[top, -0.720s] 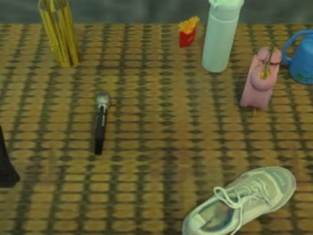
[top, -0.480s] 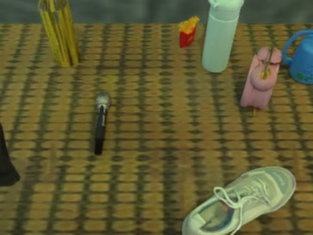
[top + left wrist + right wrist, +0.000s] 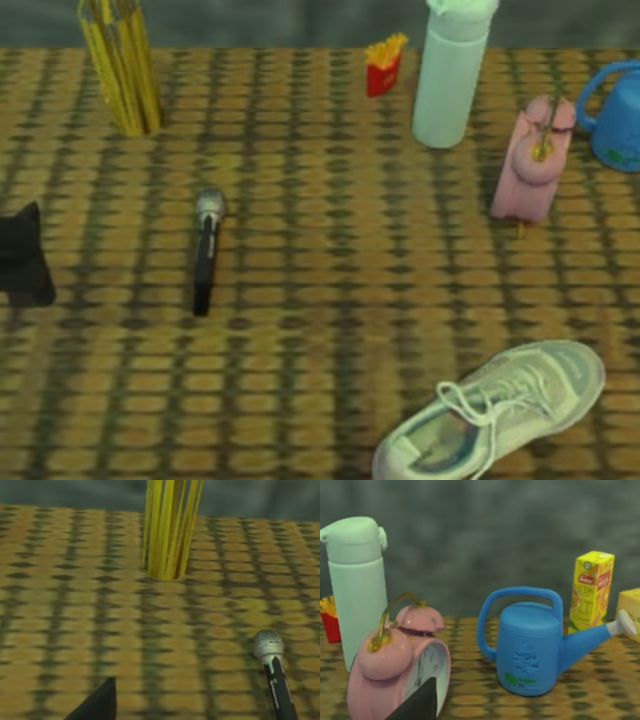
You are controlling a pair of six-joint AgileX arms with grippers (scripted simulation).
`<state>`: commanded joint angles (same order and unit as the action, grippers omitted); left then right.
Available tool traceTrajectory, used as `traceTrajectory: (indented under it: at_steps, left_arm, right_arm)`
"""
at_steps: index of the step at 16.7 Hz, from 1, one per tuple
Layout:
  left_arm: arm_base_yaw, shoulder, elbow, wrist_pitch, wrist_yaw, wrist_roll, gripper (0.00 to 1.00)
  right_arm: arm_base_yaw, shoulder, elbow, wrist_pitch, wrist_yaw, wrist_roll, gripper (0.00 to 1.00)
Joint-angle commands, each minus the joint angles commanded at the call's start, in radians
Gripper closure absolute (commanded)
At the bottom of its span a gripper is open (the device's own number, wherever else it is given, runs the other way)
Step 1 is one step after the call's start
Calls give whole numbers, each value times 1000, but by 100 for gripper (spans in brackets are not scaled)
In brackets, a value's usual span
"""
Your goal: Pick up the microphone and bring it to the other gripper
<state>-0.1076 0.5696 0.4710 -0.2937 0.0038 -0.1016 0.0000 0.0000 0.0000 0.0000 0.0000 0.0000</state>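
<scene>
Black against the woven worktop (image 3: 330, 300), the left gripper (image 3: 22, 262) sits at the left edge of the top view, level with the mic and well apart from it; only a dark finger tip shows in its wrist view, so I cannot tell whether it is wide or narrow. It is on this side because the mic (image 3: 205, 250) lies in the left half of the worktop, flat, silver mesh head toward the far edge and black handle pointing to the near edge, with bare weave all round it, so I judge a grasp on the handle from above has room. Nothing holds the mic yet; the pick-up is not begun. Beyond its head stands the yellow stick bundle (image 3: 120, 65), upright near the far left corner, far enough off not to hinder. The right gripper is out of the top view; its wrist camera looks at the pink clock (image 3: 400, 670), pale flask (image 3: 355, 580) and blue watering can (image 3: 530, 645) at the far right, so it seems parked there, waiting for the hand-over. A shoe (image 3: 495, 410) lies at the near right, possibly under the hand-over path.
</scene>
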Motion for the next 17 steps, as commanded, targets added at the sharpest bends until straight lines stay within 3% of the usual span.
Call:
traceTrajectory:
  at_steps: [10, 17]
  left_arm:
    - [-169, 1055, 716, -487, 3, -153, 0]
    - [-242, 1446, 1046, -674, 7, -219, 0]
  right_arm:
    - [0, 0, 0, 0, 0, 0, 0]
    - [0, 0, 0, 0, 0, 0, 0]
